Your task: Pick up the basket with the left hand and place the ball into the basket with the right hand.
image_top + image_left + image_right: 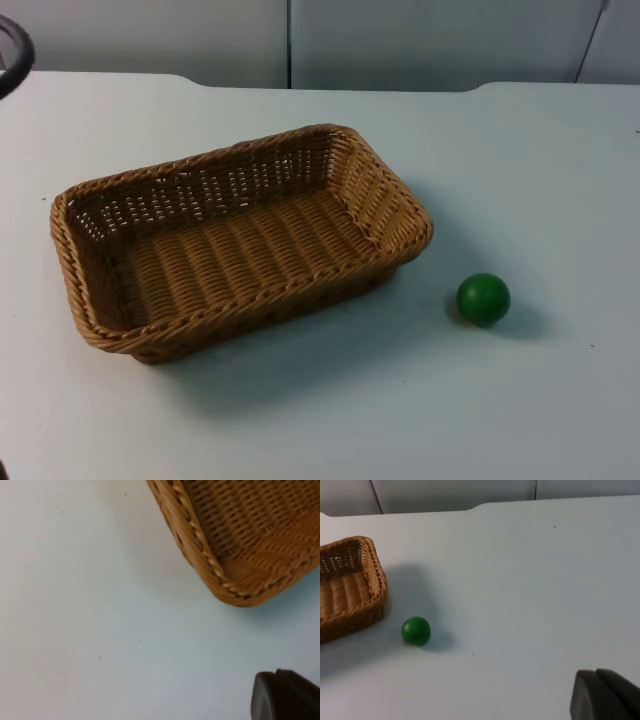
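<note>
Basket: the woven wicker basket (240, 240) sat flat on the white worktop (330, 400), nothing inside it, long side running slantwise across the top view.
Ball: the green ball (484, 299) rested on the worktop just beside the basket's right short end, apart from the wicker (a strip of bare worktop lay between them).
Left fingers: one black fingertip (285, 696) of the left gripper hung above bare worktop, near a rounded corner of the basket (235, 545) and not touching it; I cannot tell whether the fingers were spread or pressed together.
Right fingers: one black fingertip (605, 696) of the right gripper stood well apart from the ball (416, 630), with the basket (350, 585) beyond the ball; spread or pressed together, I cannot tell.
</note>
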`<control>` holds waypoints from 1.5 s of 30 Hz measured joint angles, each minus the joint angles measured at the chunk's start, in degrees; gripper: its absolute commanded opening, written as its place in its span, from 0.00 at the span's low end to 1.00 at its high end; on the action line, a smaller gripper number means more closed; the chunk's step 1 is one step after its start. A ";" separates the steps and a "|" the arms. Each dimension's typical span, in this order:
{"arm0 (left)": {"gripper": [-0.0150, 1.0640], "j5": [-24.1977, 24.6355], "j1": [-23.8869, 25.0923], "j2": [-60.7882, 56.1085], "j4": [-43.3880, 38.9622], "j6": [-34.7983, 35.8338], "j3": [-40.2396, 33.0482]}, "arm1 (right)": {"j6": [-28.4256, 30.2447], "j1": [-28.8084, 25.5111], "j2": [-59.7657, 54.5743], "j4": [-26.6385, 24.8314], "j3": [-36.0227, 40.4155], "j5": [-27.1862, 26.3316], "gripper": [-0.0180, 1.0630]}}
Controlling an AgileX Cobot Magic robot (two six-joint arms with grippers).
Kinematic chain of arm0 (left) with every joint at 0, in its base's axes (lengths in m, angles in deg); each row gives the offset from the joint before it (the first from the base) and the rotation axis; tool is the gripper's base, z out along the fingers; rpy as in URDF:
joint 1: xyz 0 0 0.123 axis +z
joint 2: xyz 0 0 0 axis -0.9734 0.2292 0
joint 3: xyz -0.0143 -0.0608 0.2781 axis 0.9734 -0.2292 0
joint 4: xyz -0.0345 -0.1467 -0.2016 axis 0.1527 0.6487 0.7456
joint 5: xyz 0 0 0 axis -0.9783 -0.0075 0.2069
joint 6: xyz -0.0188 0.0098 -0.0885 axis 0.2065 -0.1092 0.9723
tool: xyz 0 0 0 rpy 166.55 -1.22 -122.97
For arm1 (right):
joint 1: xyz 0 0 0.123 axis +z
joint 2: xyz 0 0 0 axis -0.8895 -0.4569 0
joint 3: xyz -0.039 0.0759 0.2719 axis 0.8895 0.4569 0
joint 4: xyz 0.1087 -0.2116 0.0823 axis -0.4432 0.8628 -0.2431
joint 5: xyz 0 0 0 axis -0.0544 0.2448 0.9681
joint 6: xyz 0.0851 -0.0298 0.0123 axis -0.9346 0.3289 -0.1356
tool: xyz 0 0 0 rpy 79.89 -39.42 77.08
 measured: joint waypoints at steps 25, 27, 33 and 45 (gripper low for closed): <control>0.01 -11.57 -4.19 22.23 21.46 -10.44 6.57 | 0.00 0.00 0.00 0.00 0.00 0.00 0.02; 0.01 -13.50 -4.97 23.02 21.44 -10.53 6.57 | 0.00 0.00 0.00 0.00 0.00 0.00 0.02; 0.02 -18.09 -6.55 25.72 21.89 -10.67 7.96 | 0.00 0.00 0.00 0.00 0.00 0.00 0.02; 0.06 -18.19 -6.55 25.72 21.01 -10.91 13.89 | 0.00 0.00 0.00 0.00 0.00 0.00 0.02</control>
